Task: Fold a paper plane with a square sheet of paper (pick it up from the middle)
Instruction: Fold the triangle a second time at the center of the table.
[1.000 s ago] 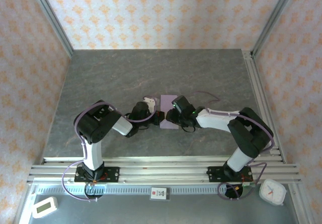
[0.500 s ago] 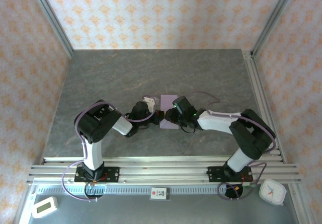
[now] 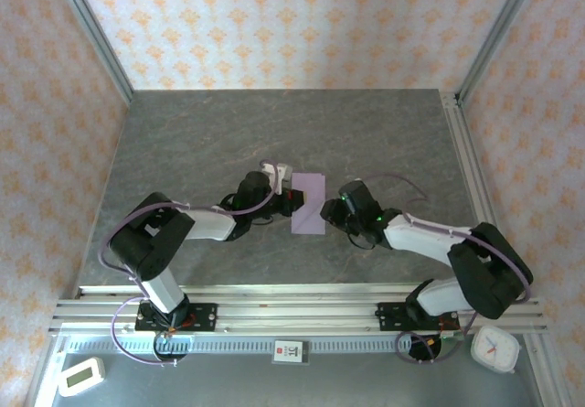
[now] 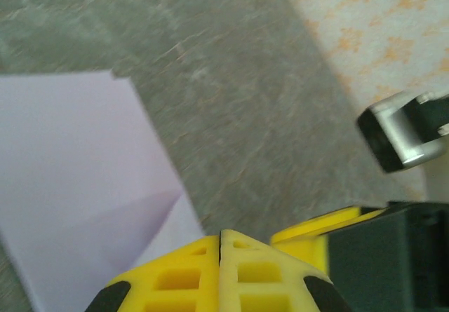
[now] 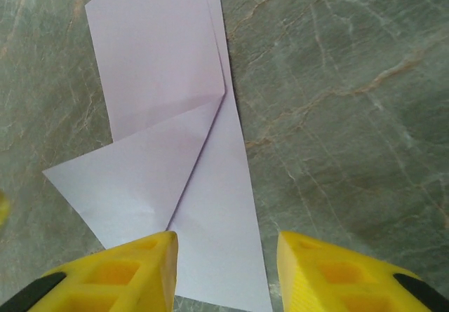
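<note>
The square sheet of paper [image 3: 309, 203] lies partly folded on the grey table, a narrow pale lilac strip in the top view. In the right wrist view the paper [image 5: 168, 109] shows a triangular flap folded over along a diagonal crease. My left gripper [image 3: 292, 198] is at the sheet's left edge. Its yellow fingers [image 4: 238, 270] are pressed together, with the paper [image 4: 77, 179] running under their left side. My right gripper [image 3: 333, 208] sits at the sheet's right edge. It stands open [image 5: 224, 259] over the paper's near end, nothing between the fingers.
Patterned walls and aluminium posts [image 3: 480, 46] enclose the table [image 3: 210, 133]. A rail [image 3: 292, 302] runs along the near edge below both arm bases. A white clock [image 3: 494, 348] and a small timer [image 3: 80, 376] sit beyond the rail.
The right gripper has drawn back to the right, off the sheet, uncovering it. The left arm has stretched out and its gripper has shifted slightly farther up the sheet's left edge.
</note>
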Robot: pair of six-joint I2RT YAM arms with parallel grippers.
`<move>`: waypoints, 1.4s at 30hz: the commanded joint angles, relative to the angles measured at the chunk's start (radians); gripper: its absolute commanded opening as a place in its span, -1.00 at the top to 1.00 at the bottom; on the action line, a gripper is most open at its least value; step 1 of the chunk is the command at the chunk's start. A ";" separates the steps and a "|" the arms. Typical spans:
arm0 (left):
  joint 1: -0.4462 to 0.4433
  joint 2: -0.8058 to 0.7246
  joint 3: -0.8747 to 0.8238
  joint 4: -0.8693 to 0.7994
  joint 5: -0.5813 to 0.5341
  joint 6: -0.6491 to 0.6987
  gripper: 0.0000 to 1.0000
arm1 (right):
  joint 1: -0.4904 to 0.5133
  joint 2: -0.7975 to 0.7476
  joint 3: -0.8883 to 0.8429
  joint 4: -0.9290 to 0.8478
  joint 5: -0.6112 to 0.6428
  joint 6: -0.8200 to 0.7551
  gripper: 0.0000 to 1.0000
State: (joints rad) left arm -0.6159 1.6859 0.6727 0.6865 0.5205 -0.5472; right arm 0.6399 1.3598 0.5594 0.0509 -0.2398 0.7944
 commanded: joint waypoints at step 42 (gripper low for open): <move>0.028 0.284 -0.060 0.164 0.012 -0.011 1.00 | 0.108 0.283 0.243 0.035 -0.096 0.018 0.14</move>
State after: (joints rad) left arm -0.6056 1.9278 0.6437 0.8669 0.5175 -0.5381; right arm 0.7074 1.5871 0.7597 -0.1207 -0.2638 0.8112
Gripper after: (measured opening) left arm 0.048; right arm 0.435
